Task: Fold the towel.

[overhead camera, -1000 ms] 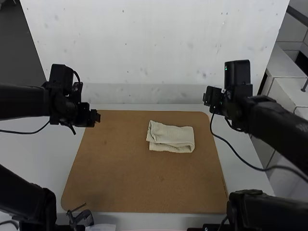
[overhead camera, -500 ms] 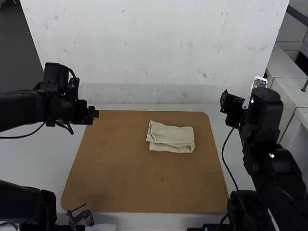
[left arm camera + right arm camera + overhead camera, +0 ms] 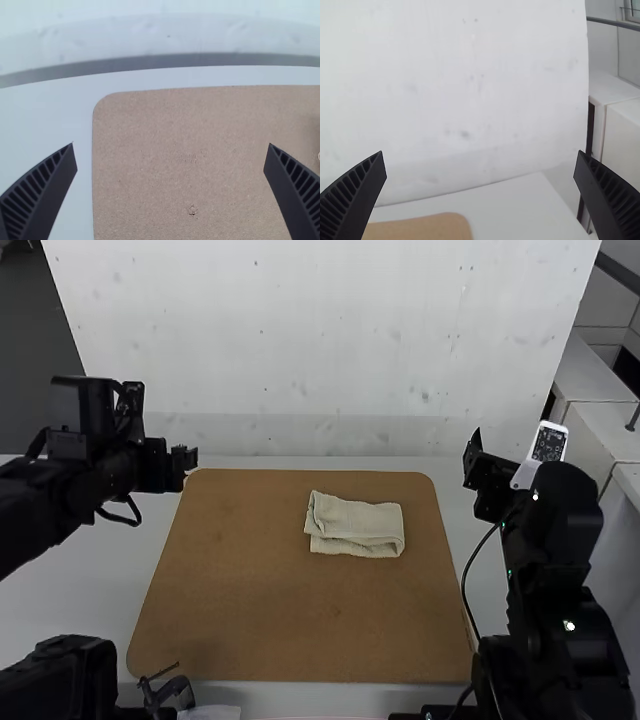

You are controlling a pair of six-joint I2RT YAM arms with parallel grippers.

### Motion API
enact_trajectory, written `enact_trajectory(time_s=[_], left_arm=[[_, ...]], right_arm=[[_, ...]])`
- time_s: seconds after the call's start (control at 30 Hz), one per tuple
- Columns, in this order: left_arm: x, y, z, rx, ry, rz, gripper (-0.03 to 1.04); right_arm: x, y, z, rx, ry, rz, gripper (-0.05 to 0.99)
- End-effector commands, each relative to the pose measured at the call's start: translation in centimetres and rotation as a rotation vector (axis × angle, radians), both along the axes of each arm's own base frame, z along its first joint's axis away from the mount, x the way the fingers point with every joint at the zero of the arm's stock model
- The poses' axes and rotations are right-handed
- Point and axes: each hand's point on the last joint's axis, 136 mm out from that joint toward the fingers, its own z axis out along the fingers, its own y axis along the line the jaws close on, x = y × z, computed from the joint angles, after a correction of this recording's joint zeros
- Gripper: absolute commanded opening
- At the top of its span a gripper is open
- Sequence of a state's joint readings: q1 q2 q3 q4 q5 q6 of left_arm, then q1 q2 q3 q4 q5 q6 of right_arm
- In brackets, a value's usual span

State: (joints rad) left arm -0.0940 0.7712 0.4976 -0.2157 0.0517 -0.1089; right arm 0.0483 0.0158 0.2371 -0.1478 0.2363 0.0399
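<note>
Neatly compact, a cream cloth towel [image 3: 360,530] lies folded on a brown, round-cornered board [image 3: 270,610], with both grippers released.
Specifically, the towel rests in the board's far half, right of centre, as a small, slightly uneven bundle, its layers showing along the near side and toward the left, on a board set on a white table [image 3: 95,585]. The left arm's black gripper [image 3: 190,458] is by the board's far left corner, well apart from the towel; in the left wrist view its dark, ribbed, tapered fingers [image 3: 42,192] stand wide apart. The right arm's black gripper [image 3: 474,455] is past the board's far right corner, its ribbed fingers [image 3: 355,195] likewise spread wide in the right wrist view.
</note>
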Motion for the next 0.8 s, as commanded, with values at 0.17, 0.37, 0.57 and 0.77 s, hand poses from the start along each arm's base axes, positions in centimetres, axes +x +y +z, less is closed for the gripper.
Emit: enact_trajectory(time_s=[0.17,0.37,0.57,0.77], left_arm=[[-3.1,0.8,4.2,0.006,-0.217,0.03,0.96],[-4.6,1.2,6.1,-0.021,-0.324,0.049,0.94],[-5.8,2.5,6.4,-0.002,-0.397,0.11,0.94],[-6.6,4.8,7.0,0.029,-0.451,0.229,0.94]], right_arm=[[-0.2,-0.7,0.1,-0.029,-0.012,-0.034,0.96],[-0.1,-0.7,-0.2,-0.028,-0.011,-0.034,0.96],[0.2,-0.7,-0.8,-0.03,-0.009,-0.036,0.96],[0.4,-0.7,-1.3,-0.028,-0.01,-0.037,0.96]])
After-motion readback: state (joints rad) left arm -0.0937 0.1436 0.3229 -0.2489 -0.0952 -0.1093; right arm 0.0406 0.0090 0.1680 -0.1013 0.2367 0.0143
